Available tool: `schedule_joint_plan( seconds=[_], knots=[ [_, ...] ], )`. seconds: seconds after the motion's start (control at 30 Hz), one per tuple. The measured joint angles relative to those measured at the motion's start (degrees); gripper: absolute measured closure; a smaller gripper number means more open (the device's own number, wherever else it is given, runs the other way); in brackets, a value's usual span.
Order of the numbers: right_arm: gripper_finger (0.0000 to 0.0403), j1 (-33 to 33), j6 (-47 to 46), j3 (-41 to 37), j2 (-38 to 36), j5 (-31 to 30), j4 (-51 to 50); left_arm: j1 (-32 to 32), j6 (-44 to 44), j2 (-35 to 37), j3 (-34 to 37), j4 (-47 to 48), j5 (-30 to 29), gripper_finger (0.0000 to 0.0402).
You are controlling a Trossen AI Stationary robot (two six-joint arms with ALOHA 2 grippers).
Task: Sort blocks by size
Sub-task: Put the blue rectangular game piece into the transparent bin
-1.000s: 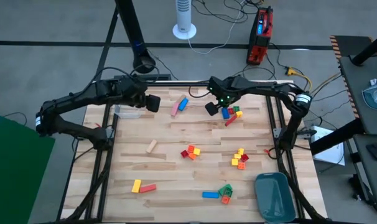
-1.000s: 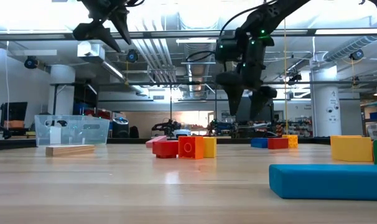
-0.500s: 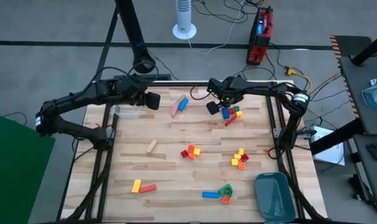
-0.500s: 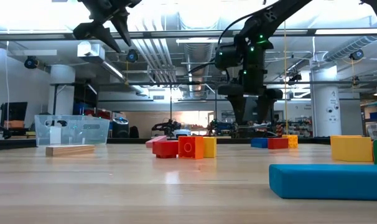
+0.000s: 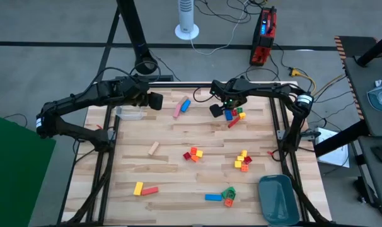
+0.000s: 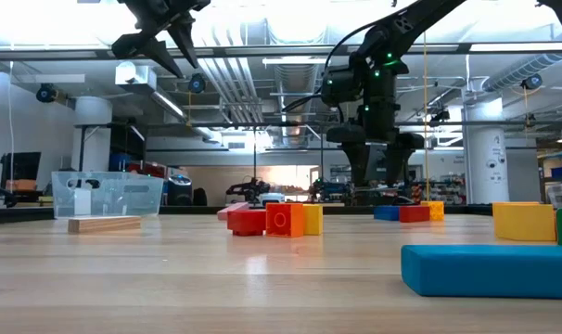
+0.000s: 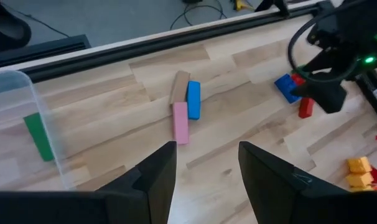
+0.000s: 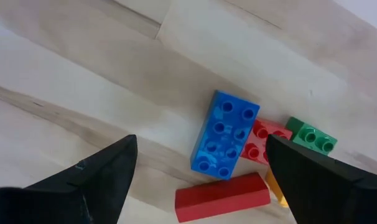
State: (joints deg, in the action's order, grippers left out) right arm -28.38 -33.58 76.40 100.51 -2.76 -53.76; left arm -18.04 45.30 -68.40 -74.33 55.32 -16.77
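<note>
Light wooden table (image 5: 178, 161) — scattered blocks (image 5: 192, 154), clear plastic box (image 5: 129, 113), grey-blue tray (image 5: 278, 199) at one corner.

Far-edge pair: pink bar (image 5: 178, 110) and blue bar (image 5: 185, 105) lie flat, side by side.
Far-right cluster: studded blue brick (image 8: 224, 134), red bar (image 8: 223, 196), green brick (image 8: 311, 137), touching.
Centre: red-orange-yellow cluster (image 5: 193, 154).
Near edge: yellow brick (image 5: 138, 188), blue bar (image 5: 213, 197).

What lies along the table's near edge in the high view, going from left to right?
Yellow plastic brick → red plastic bar → blue plastic bar → green brick cluster → grey-blue tray.
</note>
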Motion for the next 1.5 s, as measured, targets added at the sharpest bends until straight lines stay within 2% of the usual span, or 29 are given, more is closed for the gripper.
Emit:
schedule_joint_plan(
  seconds=[0.13, 0.4, 0.43, 0.67, 1.2, 1.37, 1.5],
  knots=[
    [0.0132, 0.0, -0.3, -0.1, 0.0, 0.8, 0.1, 0.0, 0.0, 0.1, 0.0, -0.4, 1.2, 0.0242],
    [0.0361, 0.0, 0.3, -1.9, 0.0, -0.7, 1.5, 0.0, -4.3, -0.1, 0.0, -6.9, 1.3, 0.0242],
    [0.0376, 0.0, 0.2, -2.1, 0.1, -0.7, 1.3, 0.0, -4.3, -0.1, 0.0, -7.4, 1.3, 0.0242],
    [0.0392, 0.0, -1.4, -2.8, 0.1, -2.7, 1.3, -0.1, -7.3, -0.1, 0.0, -10.8, 1.3, 0.0242],
    [0.0394, 2.0, -3.0, -9.6, 0.0, -4.8, 8.2, -0.1, -11.6, -0.1, 0.0, -10.9, 1.3, 0.0242],
    [0.0394, 4.3, -2.8, -8.6, 0.0, 1.6, 11.5, -0.1, -11.8, 0.0, 0.0, -10.9, 1.3, 0.0242],
    [0.0394, 5.8, -2.9, -6.1, -0.1, 1.8, 11.1, -0.1, -11.8, 0.0, 0.0, -10.9, 1.3, 0.0242]
  ],
)
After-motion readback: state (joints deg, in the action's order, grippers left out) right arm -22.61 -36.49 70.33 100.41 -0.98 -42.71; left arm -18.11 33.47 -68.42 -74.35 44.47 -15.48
